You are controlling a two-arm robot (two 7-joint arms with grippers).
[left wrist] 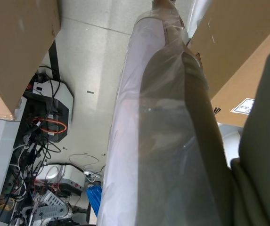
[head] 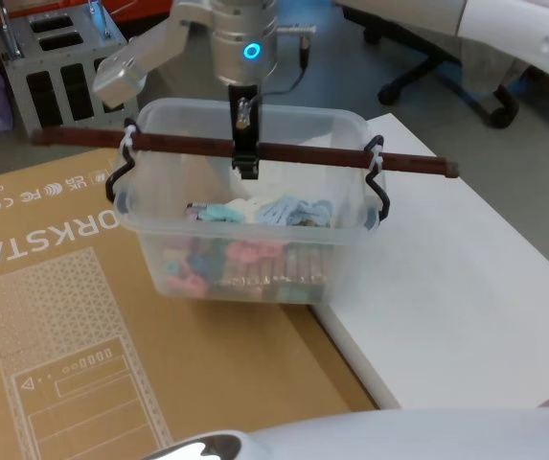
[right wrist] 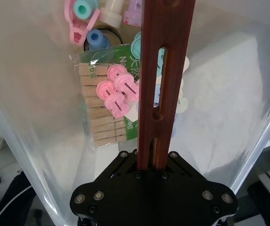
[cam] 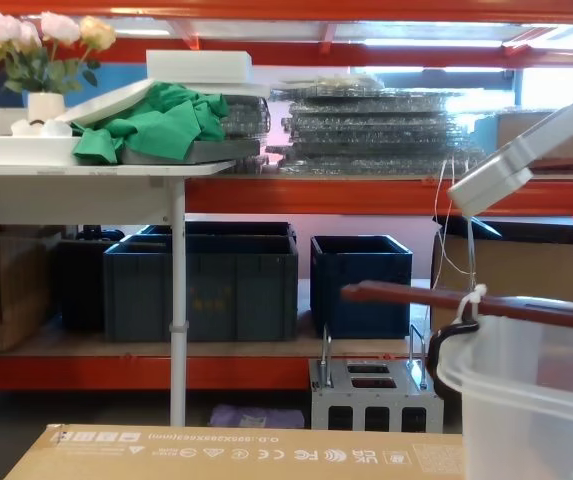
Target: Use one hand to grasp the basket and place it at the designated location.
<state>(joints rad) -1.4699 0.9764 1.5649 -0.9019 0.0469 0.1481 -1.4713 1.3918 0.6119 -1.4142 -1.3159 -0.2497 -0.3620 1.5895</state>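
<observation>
- A large brown cardboard box [head: 54,316] with white printing lies flat, and a white table [head: 466,287] adjoins it on the robot's right.
- The basket [head: 149,216], a translucent white tub with a rolled rim, is over the seam where these 2 surfaces meet. I cannot tell whether its base rests on them or hangs just above. In the chest view it shows at the lower right.
- 2 dark blue crates [cam: 201,285] stand side by side on the low shelf of an orange rack in the background. What they hold cannot be seen.
- A grey metal carrier [cam: 371,395] with slotted openings stands on the floor beyond the cardboard box.
- A long reddish-brown bar handle [head: 82,137] spans the top of the basket and overshoots the rim at both ends. White zip ties [head: 128,139] fasten it to black hooks [head: 377,182] on the 2 short sides.
- Inside the basket lies a packet of wooden clothes pegs [right wrist: 99,113], with 4 pink round clips [right wrist: 116,92] on it. Near them are a blue cap [right wrist: 96,38] and other pink, teal and white plastic pieces.
- The right gripper [head: 246,161] comes down from above at the middle of the bar handle and is clenched on it, directly over the open tub. In the right wrist view the bar runs straight out from its black jaw base.
</observation>
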